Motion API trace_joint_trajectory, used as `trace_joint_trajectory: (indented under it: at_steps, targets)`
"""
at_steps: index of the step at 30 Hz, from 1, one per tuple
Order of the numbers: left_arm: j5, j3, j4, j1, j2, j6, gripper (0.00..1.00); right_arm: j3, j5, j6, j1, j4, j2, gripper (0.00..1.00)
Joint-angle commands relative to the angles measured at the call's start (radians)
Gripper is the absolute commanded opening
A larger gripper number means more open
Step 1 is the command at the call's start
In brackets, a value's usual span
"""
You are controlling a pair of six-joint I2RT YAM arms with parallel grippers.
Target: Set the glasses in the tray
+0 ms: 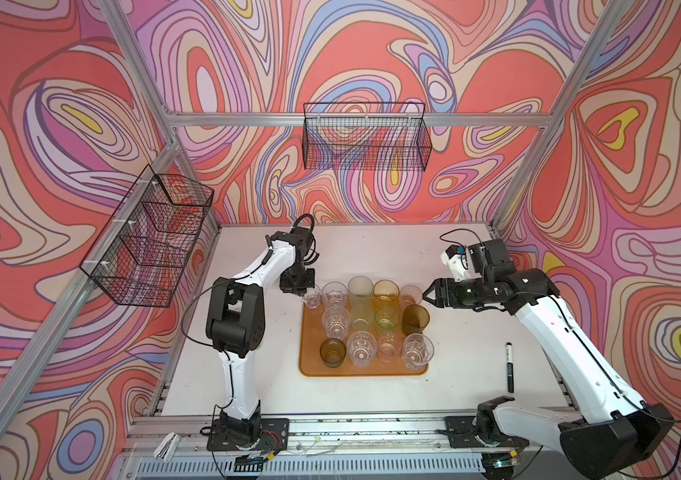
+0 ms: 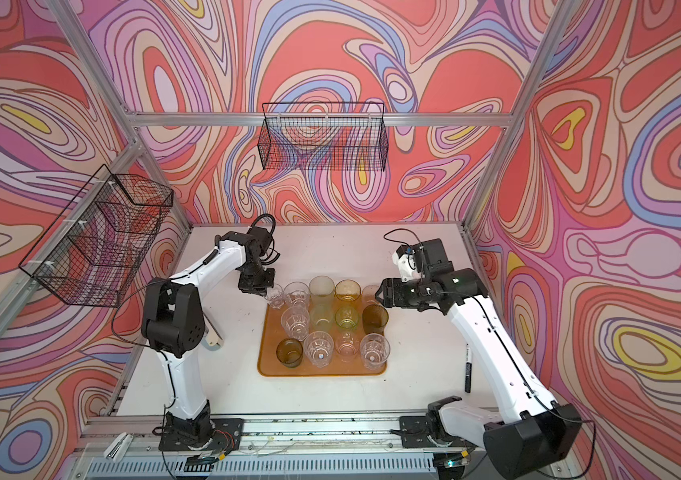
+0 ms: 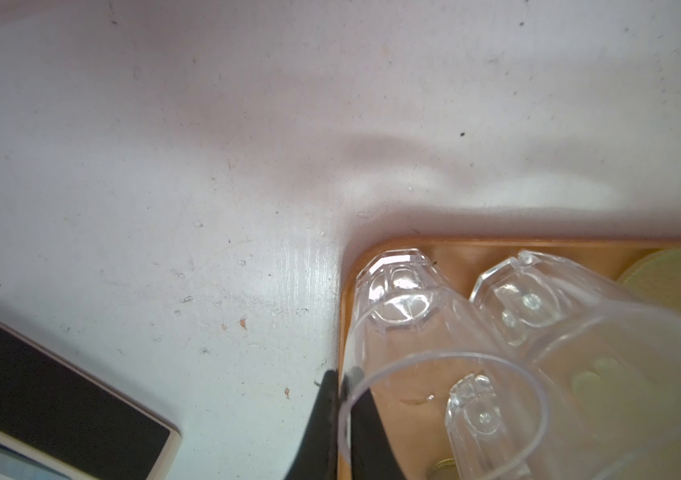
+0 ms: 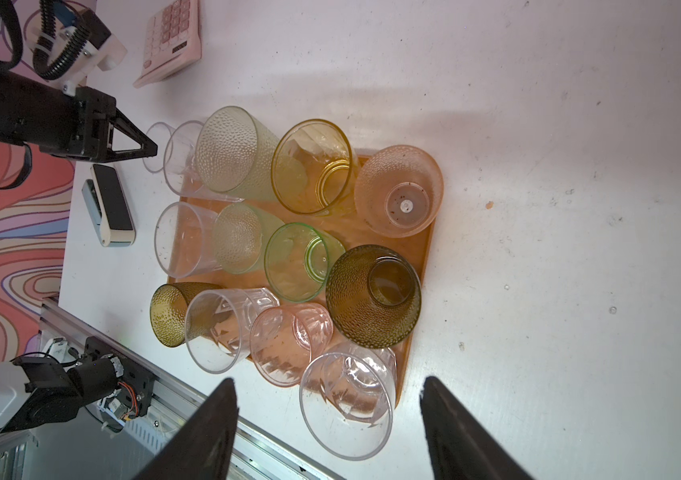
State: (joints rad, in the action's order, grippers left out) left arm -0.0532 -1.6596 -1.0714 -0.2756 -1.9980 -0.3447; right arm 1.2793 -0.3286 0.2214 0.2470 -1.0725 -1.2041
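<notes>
We judge the small clear glass (image 1: 312,297), pinched at its rim by the closed left gripper (image 1: 304,293) at the tray's (image 1: 309,365) upper-left corner, could tip against neighbours on release; the right gripper (image 1: 425,294) stands partly open and empty.

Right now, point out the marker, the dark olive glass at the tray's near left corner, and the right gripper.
marker (image 1: 509,367): top view, middle of barrel.
dark olive glass (image 1: 332,352): top view, its open mouth.
right gripper (image 4: 328,432): right wrist view, midway between open fingertips.

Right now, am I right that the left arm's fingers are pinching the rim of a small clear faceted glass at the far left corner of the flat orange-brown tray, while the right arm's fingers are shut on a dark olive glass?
Not quite: the right fingers stand open and empty, as the right wrist view shows. The rest stands.
</notes>
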Motion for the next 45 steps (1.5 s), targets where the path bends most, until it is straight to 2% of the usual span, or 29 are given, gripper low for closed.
trace_joint_trajectory:
  at_steps: [1,15,26,28,32,37,45]
  targets:
    - [-0.013,0.014,0.001,0.005,-0.012,-0.012,0.12,0.011,0.014,-0.013,-0.006,-0.014,0.019,0.72]
    - [-0.029,0.025,-0.001,0.005,0.016,-0.019,0.19,0.011,0.017,-0.012,-0.005,-0.013,0.020,0.72]
    - [0.010,-0.015,-0.073,0.005,0.129,-0.026,0.37,0.003,0.054,-0.010,-0.006,0.030,0.032,0.73]
    - [0.016,-0.027,-0.087,0.005,0.153,-0.025,0.41,0.000,0.060,-0.010,-0.005,0.054,0.042,0.73]
    - [0.027,-0.041,-0.096,0.004,0.218,-0.011,0.60,-0.001,0.084,-0.008,-0.006,0.097,0.062,0.74]
    - [0.066,-0.066,-0.106,0.005,0.294,0.022,0.72,-0.021,0.135,0.002,-0.006,0.158,0.081,0.77]
    - [0.069,-0.024,-0.002,0.004,0.404,0.105,0.95,-0.035,0.312,0.026,-0.005,0.269,0.096,0.93]
